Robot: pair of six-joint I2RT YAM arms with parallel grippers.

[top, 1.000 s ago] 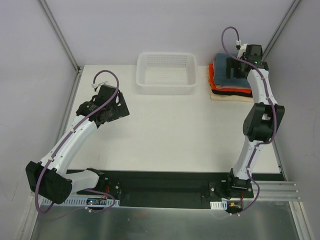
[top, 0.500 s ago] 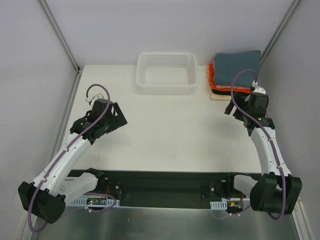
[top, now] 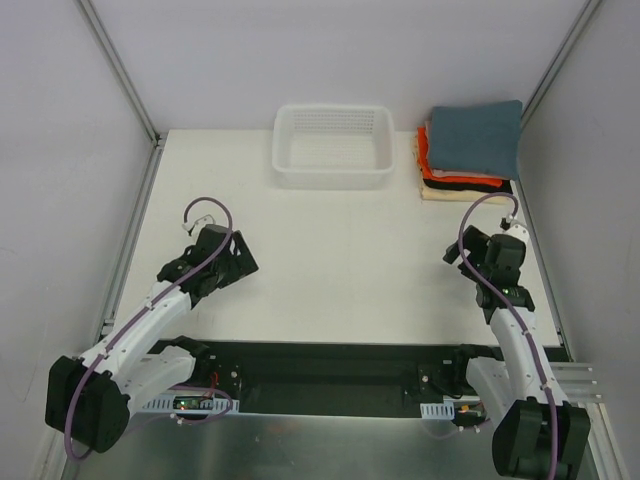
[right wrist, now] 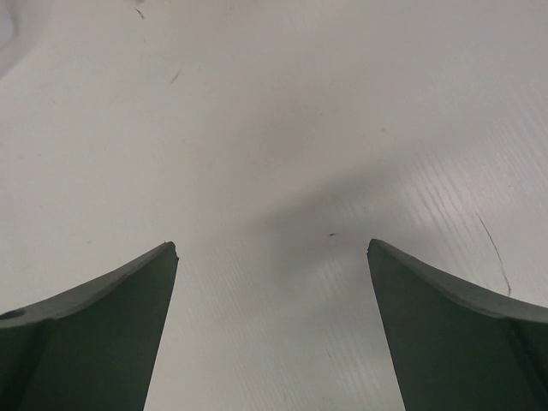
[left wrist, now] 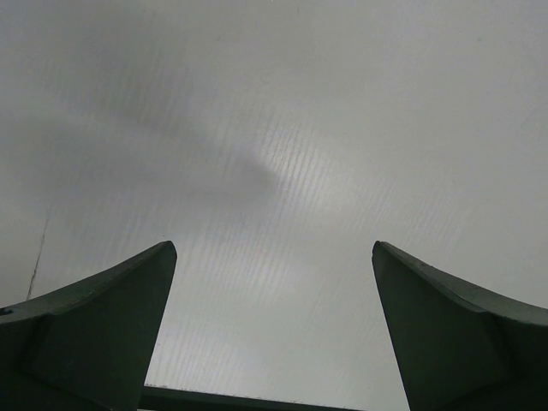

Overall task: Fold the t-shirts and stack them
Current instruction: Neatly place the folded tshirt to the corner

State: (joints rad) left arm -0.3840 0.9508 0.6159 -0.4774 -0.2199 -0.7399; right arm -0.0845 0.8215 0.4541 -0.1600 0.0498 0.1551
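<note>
the t-shirts point(top: 470, 150) are seen as soft, matt cloth. the basket point(top: 333, 146) is made of white meshed plastic. the table point(top: 340, 260) is finished matt and finely ribbed.

Stack point(top: 468, 160): one, of five tees, each a different colour; blue tee point(top: 477, 135): one, on top; red tee point(top: 430, 158): one; pink tee point(top: 492, 180): one, only a thin edge visible; black tee point(top: 465, 187): one; cream tee point(top: 458, 196): one, at the bottom; basket point(top: 333, 172): one; table point(top: 340, 270): one; arms: two, the left arm point(top: 150, 310) and the right arm point(top: 518, 325); grippers: two, the left gripper point(top: 238, 262) and the right gripper point(top: 470, 252); fingers point(left wrist: 94, 334): two per gripper, four in total; cables point(top: 203, 206): two, one per arm.
</note>
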